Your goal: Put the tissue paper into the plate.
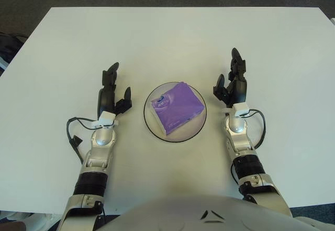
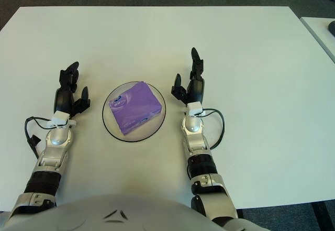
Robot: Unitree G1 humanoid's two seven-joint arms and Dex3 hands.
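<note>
White surface [image 1: 172,37] spanning view. Plate [image 1: 152,126] sitting at centre, dark-rimmed. Purple tissue paper pack [image 1: 177,108] lying inside plate, tilted. Left hand [image 1: 111,90] showing left of plate, fingers spread wide, holding nothing. Right hand [image 1: 233,84] showing just right of plate, fingers extending open, holding nothing.

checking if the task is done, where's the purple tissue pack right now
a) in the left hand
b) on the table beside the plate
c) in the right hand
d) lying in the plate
d: the purple tissue pack lies inside the plate, with the left hand and right hand open on either side, holding nothing.
</note>
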